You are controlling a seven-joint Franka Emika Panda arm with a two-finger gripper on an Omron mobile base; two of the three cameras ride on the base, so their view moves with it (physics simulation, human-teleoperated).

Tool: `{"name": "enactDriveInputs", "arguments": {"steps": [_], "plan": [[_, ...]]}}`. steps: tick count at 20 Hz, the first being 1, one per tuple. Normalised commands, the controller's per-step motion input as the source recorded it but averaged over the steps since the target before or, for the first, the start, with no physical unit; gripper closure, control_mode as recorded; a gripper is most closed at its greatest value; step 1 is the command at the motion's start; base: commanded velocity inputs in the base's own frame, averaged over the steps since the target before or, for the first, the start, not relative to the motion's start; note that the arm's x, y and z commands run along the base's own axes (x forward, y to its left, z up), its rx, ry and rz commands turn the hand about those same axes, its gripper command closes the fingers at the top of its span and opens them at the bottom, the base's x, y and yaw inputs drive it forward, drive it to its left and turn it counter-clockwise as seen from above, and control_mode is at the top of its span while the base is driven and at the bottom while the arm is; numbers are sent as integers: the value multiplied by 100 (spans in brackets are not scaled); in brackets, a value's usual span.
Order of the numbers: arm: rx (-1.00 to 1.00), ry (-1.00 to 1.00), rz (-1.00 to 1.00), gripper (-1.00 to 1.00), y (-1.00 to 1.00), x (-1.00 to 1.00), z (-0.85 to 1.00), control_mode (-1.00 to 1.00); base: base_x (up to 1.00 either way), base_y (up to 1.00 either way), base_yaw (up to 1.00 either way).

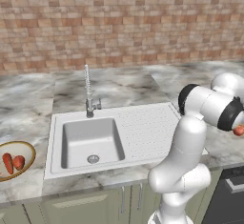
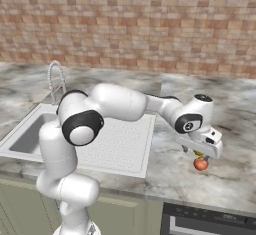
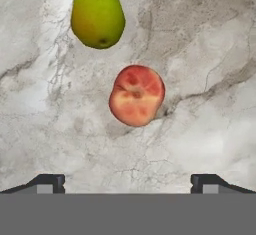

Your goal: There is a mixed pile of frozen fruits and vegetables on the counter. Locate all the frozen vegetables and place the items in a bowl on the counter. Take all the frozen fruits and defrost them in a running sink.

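Observation:
My gripper (image 2: 196,152) hangs open just above the counter (image 2: 235,174), right of the sink (image 1: 143,127). Straight below it lie the two frozen fruits, apart from each other. In the hand view the red-orange ball (image 3: 136,95) is ahead of the spread fingertips (image 3: 47,183), untouched, and the yellow-green fruit (image 3: 97,14) lies beyond it. The red-orange ball (image 2: 200,164) also shows below the hand, and part of it (image 1: 238,131) peeks out behind the arm. At far left, the bowl (image 1: 33,157) holds both frozen vegetables, a long piece (image 1: 7,163) and a stubbier one (image 1: 18,161).
A tall spring-neck faucet (image 1: 87,89) stands behind the sink's basin. The dotted drainboard (image 2: 120,144) lies between basin and fruits. A dark appliance (image 2: 210,221) sits under the counter's front edge, right of the arm's base. A brick wall closes off the back.

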Motion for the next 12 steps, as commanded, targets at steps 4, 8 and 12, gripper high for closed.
{"name": "enactDriveInputs", "arguments": {"steps": [4,8,12], "plan": [[-6,-3,7,-100,0,32,-19,-100,0,0,0],[0,0,0,-100,-20,24,-11,-100,0,0,0],[0,0,0,-100,-27,0,-33,-100,0,0,0]]}}
